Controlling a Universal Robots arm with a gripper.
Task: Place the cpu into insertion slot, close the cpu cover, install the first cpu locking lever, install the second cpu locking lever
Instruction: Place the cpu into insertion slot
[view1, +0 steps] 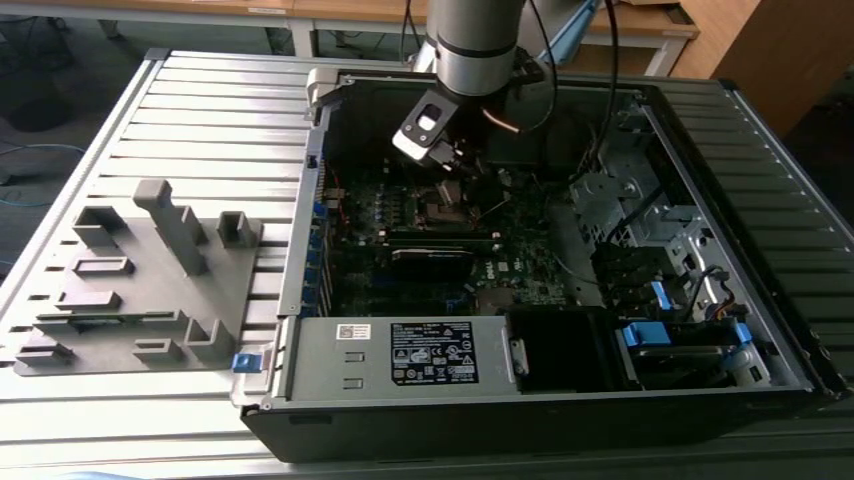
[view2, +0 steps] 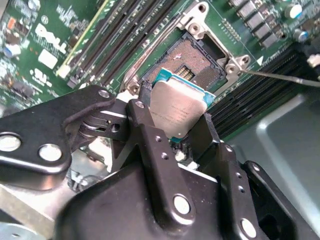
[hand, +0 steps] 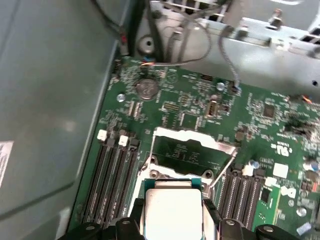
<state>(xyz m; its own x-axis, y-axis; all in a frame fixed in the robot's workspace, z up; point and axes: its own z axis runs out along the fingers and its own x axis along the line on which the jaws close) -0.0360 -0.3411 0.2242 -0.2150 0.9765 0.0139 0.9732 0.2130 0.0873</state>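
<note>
Item 1, at the exterior view's left: one table (view1: 200, 110) of grey ribbed metal. It carries one fixture plate (view1: 134, 290), grey and moulded with upright blocks, well apart from the gripper (view1: 450, 168).

Item 2, further right: one open computer case (view1: 534, 420) of black sheet metal. The single arm descends into it. The gripper hangs just above one insertion slot (view1: 447, 208), a small square black socket with a metal rim, set in dark green circuit board.

Item 3, second wrist view: the gripper's two fingers (view2: 150, 135) are matt black bolted metal. They are drawn in narrow against opposite edges of one cpu (view2: 177, 112), a small flat square chip with a dull silver-grey face and a teal border. The slot lies uncovered just beyond the fingertips, its contact field finely speckled. The cpu overhangs the slot's near edge; whether the two touch cannot be told. One locking lever (view2: 280, 76), a thin steel rod, runs off sideways from the slot's corner, clear of the gripper.

Item 4, first wrist view: one cpu cover (hand: 195, 139), a thin square silver frame with a square window, stands raised just beyond the held cpu. Two banks of long black memory slots (hand: 112, 175) flank the gripper, one on each side. One round silver coin cell (hand: 146, 89) sits farther off, past the cover.
</note>
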